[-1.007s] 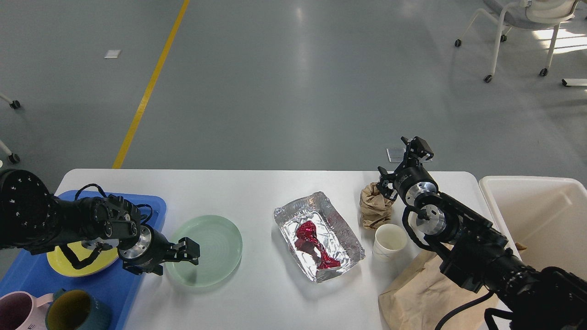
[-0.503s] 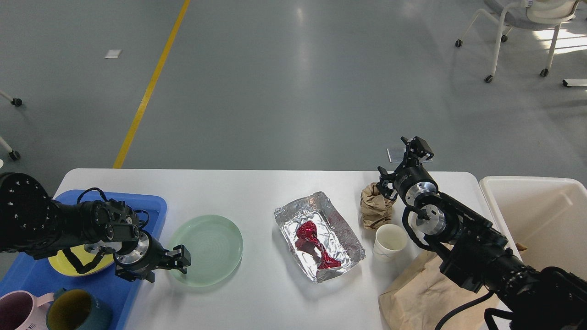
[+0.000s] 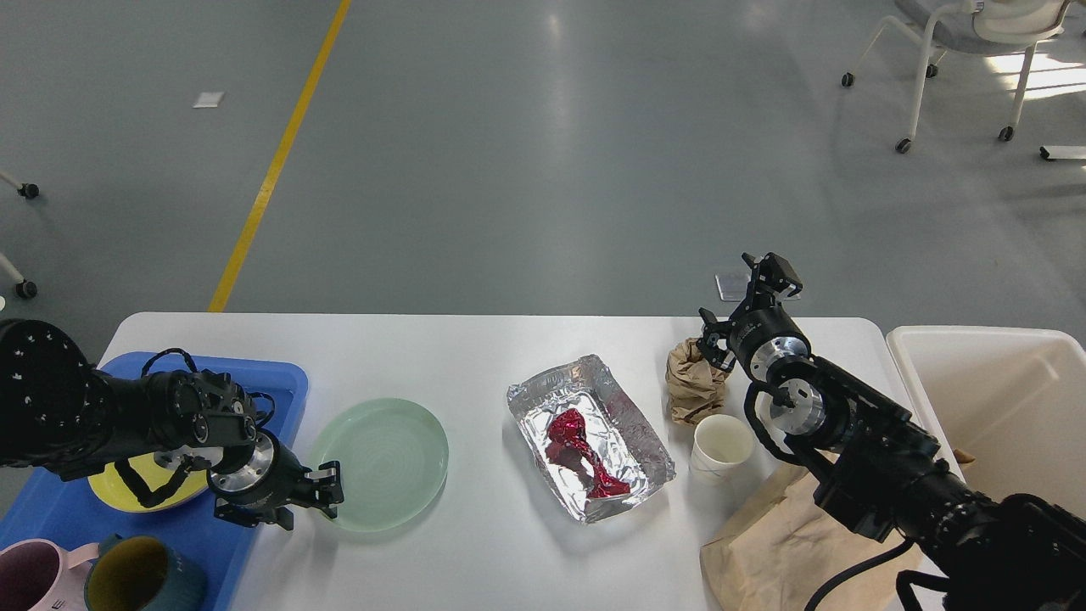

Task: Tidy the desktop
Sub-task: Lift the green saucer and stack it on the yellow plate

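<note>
The white desktop [image 3: 475, 356] holds a pale green plate [image 3: 382, 462], a foil tray [image 3: 632, 424] with a crumpled red wrapper [image 3: 585, 454] in it, a white paper cup [image 3: 719, 448], a crumpled brown paper ball [image 3: 694, 383] and a flat brown paper bag [image 3: 780, 543]. My left gripper [image 3: 329, 490] is low at the plate's left rim, its fingers closing on it. My right gripper [image 3: 768, 270] is raised near the far table edge, just right of the paper ball. Its fingers are apart.
A blue tray [image 3: 271, 378] at the left holds a yellow plate [image 3: 127, 492], a pink mug [image 3: 34, 577] and a teal mug [image 3: 144, 577]. A cream-white bin [image 3: 1001, 399] stands at the table's right end. Wheeled chairs stand far off on the floor.
My left gripper has drawn back leftward and toward me, from over the green plate to its left rim. The plate has stayed in place. The right arm has not moved.
</note>
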